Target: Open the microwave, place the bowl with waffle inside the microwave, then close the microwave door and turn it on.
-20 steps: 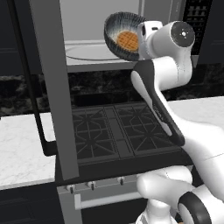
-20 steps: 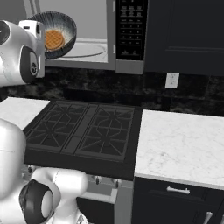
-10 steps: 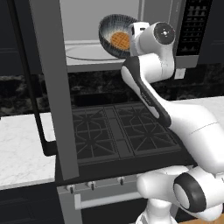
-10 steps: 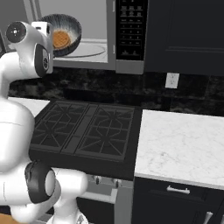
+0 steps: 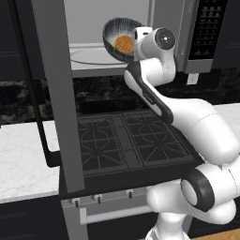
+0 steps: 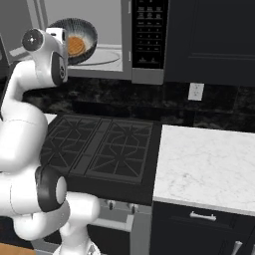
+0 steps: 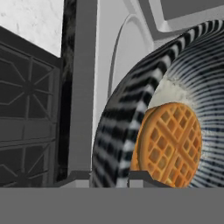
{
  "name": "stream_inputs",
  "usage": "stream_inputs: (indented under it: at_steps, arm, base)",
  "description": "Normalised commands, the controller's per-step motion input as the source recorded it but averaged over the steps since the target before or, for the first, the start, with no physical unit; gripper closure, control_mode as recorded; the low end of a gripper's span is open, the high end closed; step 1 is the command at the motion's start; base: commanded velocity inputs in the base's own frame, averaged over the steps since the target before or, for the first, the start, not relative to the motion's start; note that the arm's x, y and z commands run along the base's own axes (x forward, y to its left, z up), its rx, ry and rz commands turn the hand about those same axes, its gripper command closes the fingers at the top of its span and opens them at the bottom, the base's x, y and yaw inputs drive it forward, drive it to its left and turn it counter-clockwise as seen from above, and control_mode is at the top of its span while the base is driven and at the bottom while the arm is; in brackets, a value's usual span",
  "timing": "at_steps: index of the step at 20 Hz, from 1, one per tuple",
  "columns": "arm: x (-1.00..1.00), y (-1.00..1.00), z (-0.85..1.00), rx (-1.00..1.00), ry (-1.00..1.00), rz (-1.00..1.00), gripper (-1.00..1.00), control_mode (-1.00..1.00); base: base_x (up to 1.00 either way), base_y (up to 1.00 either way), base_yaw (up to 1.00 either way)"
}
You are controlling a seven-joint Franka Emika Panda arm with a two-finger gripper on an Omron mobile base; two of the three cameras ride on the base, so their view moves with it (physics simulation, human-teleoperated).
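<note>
While the microwave door (image 5: 56,93) stands swung wide open on the left, its long dark bar handle hanging out over the white marble counter (image 5: 23,164), the arm holds the bowl (image 5: 121,38) up at the mouth of the microwave (image 6: 99,40). The gripper (image 7: 109,175) is clamped on the bowl's rim — in the hand view one small dark finger tip sits outside the streaked wall and the other inside, with the rim pinched between them. The bowl is tipped steeply, its mouth turned toward the cameras rather than upward, and the waffle (image 5: 123,44) rests against the inner wall near the bottom, round and orange-brown with a clear grid pattern.

From the left base view the bowl hangs in the air just in front of the cavity's right half, above the front edge of the round glass turntable (image 5: 89,55); it does not touch the turntable or the cavity floor. From the right base view the same bowl (image 6: 75,34) shows beside the white wrist, against the pale grey cavity, with the black button panel (image 6: 147,32) to its right.

Below, the black gas stove (image 6: 99,147) with its four grates sits directly under the microwave — a second marble counter (image 6: 204,167) runs off from its right edge.
</note>
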Motion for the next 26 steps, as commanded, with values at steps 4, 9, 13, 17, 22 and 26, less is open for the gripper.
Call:
stream_inputs:
  at_steps: [4, 9, 13, 17, 22, 26]
  arm:
    - [0.63, 0.05, 0.0, 0.0, 0.0, 0.0, 1.0, -1.0]
    - [0.56, 0.07, 0.0, 0.0, 0.05, 0.0, 1.0, -1.0]
    - [0.45, 0.01, 0.0, 0.0, 0.03, 0.0, 1.0, -1.0]
    - [0.28, 0.02, 0.0, 0.0, 0.0, 0.0, 1.0, -1.0]
    - [0.33, 0.02, -0.08, 0.0, 0.0, 0.0, 1.0, -1.0]
    - [0.17, 0.06, -0.04, -0.01, -0.03, -0.02, 1.0, -1.0]
  base:
    - [0.0, 0.0, 0.0]
    - [0.0, 0.0, 0.0]
    - [0.0, 0.0, 0.0]
    - [0.0, 0.0, 0.0]
    - [0.0, 0.0, 0.0]
    - [0.0, 0.0, 0.0]
